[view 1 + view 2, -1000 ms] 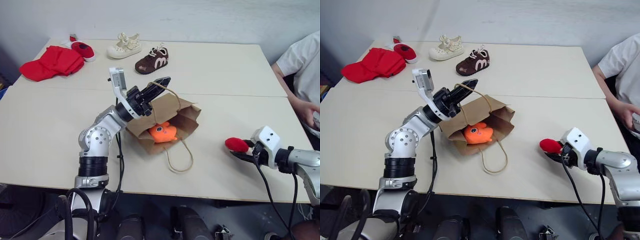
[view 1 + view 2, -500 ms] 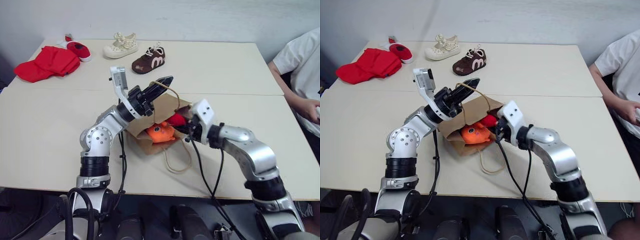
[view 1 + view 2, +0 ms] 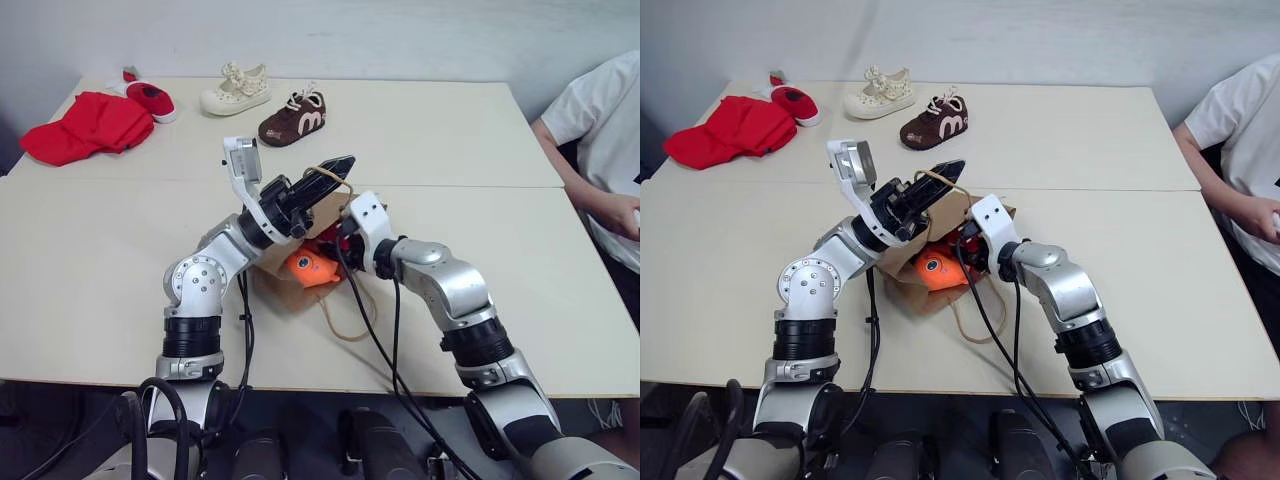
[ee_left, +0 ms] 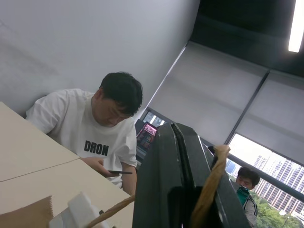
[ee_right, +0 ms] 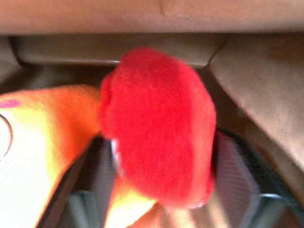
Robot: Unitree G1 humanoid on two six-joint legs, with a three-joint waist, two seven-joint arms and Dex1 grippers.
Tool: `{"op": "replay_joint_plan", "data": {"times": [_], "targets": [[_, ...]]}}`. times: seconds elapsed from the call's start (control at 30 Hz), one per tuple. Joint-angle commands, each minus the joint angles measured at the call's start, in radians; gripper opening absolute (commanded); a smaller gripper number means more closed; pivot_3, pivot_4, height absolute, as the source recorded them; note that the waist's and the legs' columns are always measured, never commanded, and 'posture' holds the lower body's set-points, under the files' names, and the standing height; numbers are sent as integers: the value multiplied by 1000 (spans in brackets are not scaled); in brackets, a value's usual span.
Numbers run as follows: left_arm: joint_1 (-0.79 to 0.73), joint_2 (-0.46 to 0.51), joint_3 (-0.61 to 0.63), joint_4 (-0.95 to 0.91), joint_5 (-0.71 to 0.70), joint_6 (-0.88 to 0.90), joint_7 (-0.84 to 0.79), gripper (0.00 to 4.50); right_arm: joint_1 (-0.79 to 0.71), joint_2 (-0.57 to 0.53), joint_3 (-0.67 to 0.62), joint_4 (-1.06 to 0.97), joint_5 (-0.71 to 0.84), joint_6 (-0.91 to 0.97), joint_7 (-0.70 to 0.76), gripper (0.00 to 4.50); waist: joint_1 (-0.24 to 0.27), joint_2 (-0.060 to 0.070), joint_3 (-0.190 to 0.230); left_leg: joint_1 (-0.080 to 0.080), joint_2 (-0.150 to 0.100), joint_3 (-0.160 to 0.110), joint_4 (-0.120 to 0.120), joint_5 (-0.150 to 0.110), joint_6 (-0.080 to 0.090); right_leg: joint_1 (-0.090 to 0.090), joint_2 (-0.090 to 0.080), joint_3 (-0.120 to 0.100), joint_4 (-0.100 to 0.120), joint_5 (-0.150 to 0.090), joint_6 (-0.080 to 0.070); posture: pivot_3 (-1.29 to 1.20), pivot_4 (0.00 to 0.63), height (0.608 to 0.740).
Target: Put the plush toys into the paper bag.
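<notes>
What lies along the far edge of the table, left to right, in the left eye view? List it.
red cloth heap → small red shoe → cream shoe → brown shoe → person's sleeve

counter (image 3: 90, 270): pale beige top, looks like two slabs pushed together with a seam running across the middle
paper bag (image 3: 276, 268): brown kraft, lying on its side near the middle, one loop handle trailing toward the near edge
far left corner: red cloth heap (image 3: 85, 124) with a small red shoe (image 3: 148, 97) right beside it
far edge: cream shoe (image 3: 234, 91) and brown shoe (image 3: 291, 116) side by side, well apart from the bag
</notes>
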Motion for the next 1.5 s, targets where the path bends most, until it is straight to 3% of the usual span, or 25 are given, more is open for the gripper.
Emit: {"op": "replay_joint_plan", "data": {"times": [0.03, 0.07, 0.13, 0.27, 0.4, 0.5, 0.6, 0.8, 0.9, 1.03, 1.27, 1.5], "targets": [[2, 14, 28, -32, -15, -26, -2, 0, 29, -66, -111, -162, 158, 129, 100, 4161, 2, 0, 0, -2, 0, 0, 0, 0, 0, -2, 0, 0, 0, 0, 0, 0, 150, 740], [3, 15, 32, -31, -14, -29, -1, 0, 36, -75, -145, -190, 208, 166, 121, 4486, 2, 0, 0, -2, 0, 0, 0, 0, 1, -2, 0, -1, 0, 0, 0, 0, 150, 740], [8, 16, 38, -32, -11, -38, 2, 0, 49, -86, -239, -236, 326, 240, 149, 4486, 2, 0, 0, -2, 0, -1, 0, 0, 1, -2, 0, -1, 0, 0, 0, 0, 150, 740], [17, 16, 43, -34, -10, -49, 6, 0, 150, -246, -418, -297, 495, 411, 226, 4486, 6, 0, 0, -2, 0, -1, -1, 0, 1, -2, 0, -1, -1, 0, 0, 0, 150, 740], [20, 16, 44, -39, -16, -52, 11, 0, 230, -327, -570, -271, 619, 734, 138, 4486, 5, 0, 0, -3, -1, -1, 0, 0, 2, -1, -1, -1, -2, 0, 1, 0, 150, 740], [20, 13, 46, -42, -22, -50, 14, 0, 286, -336, -625, -215, 794, 781, 11, 4486, 1, 0, 0, -3, -1, -1, 0, 0, 2, -1, 0, -1, -1, 0, 1, 0, 150, 740], [28, 9, 55, -37, -27, -52, 22, 0, 360, -281, -654, -200, 972, 781, -178, 4486, 0, 0, 0, -2, 0, -1, -1, 1, 1, -1, 1, 0, 0, 0, 1, 0, 150, 740], [30, 12, 38, -42, -16, -48, 15, 0, 382, -31, -584, -168, 1228, 744, -606, 4486, -2, -1, -1, -2, 0, 0, -1, 1, 0, -2, 2, 2, 0, 0, 1, 0, 150, 740], [24, 17, 39, -37, -11, -57, 15, 0, 399, -24, -461, -168, 1452, 599, -809, 3926, -2, -1, -1, -2, 0, 0, -1, 1, 0, -2, 2, 2, 0, 0, 1, 0, 150, 740], [20, 16, 45, -38, -14, -62, 25, 0, 409, -99, -330, -175, 1687, 395, -997, 2519, 1, -1, -1, -3, -1, 0, -1, 1, 1, -2, 1, 2, -1, 1, 1, 0, 150, 740], [28, 29, 31, -46, -2, -68, 17, 0, 366, -231, -327, -262, 1719, 248, -921, 56, 3, -1, -1, -5, -2, -1, -1, 1, 3, -2, 1, 2, -4, 2, 4, 0, 150, 740], [3, 59, 37, -60, 7, -87, 13, 0, 223, -329, -468, -308, 1721, 161, -677, 22, 2, -1, 0, -5, -1, -1, -1, 1, 3, -2, 1, 3, -4, 2, 4, 0, 150, 740]]}}
